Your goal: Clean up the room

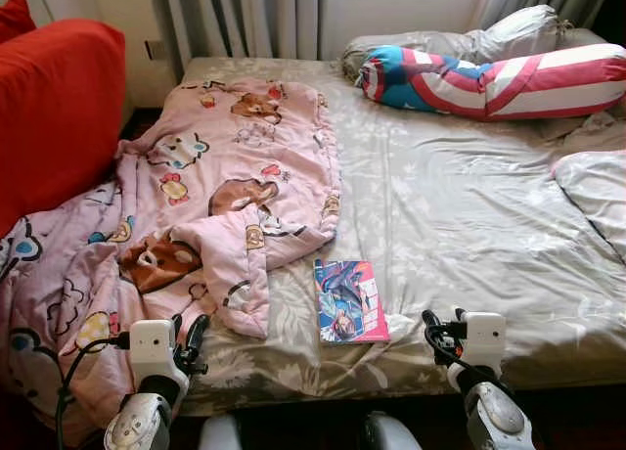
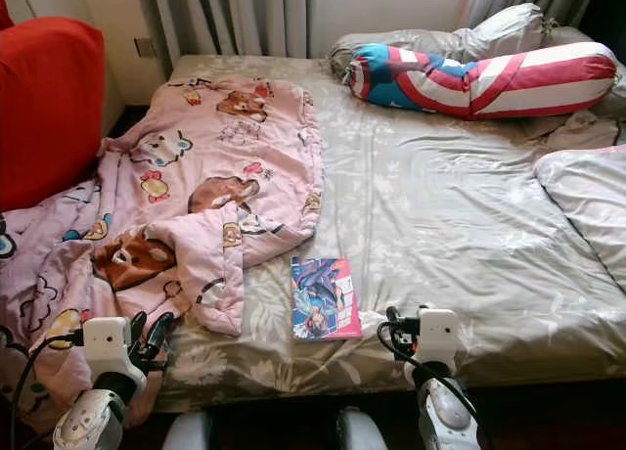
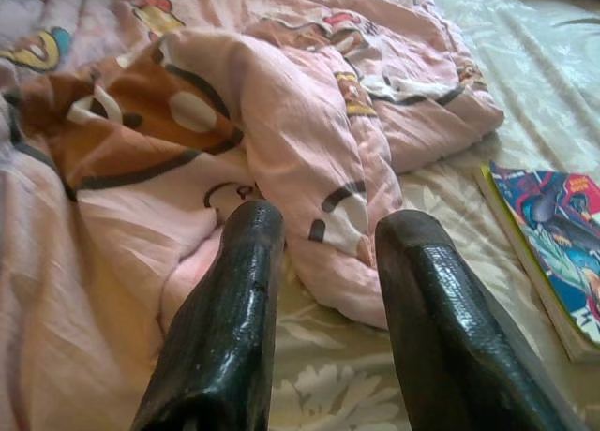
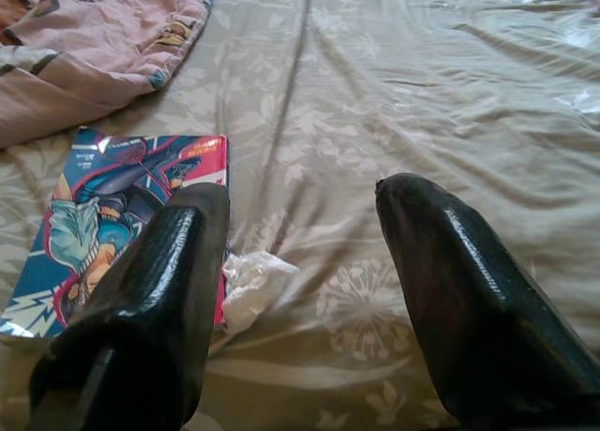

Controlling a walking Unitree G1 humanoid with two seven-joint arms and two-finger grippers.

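A pink cartoon-print blanket [image 1: 225, 186] lies rumpled over the bed's left half and spills off its left side. A colourful comic book [image 1: 347, 300] lies flat on the grey floral sheet [image 1: 460, 215] near the front edge. A crumpled white scrap [image 4: 253, 276] rests against the book's corner. My left gripper [image 1: 191, 337] hovers open at the front edge, pointing at the blanket's folded corner [image 3: 309, 206]. My right gripper [image 1: 435, 331] is open and empty just right of the book [image 4: 131, 215], above the sheet.
A red, white and blue bolster [image 1: 489, 78] and grey pillows [image 1: 509, 34] lie at the head of the bed. Another pale pillow [image 1: 597, 191] sits at the right edge. A red sofa [image 1: 54, 108] stands left of the bed, with curtains [image 1: 245, 20] behind.
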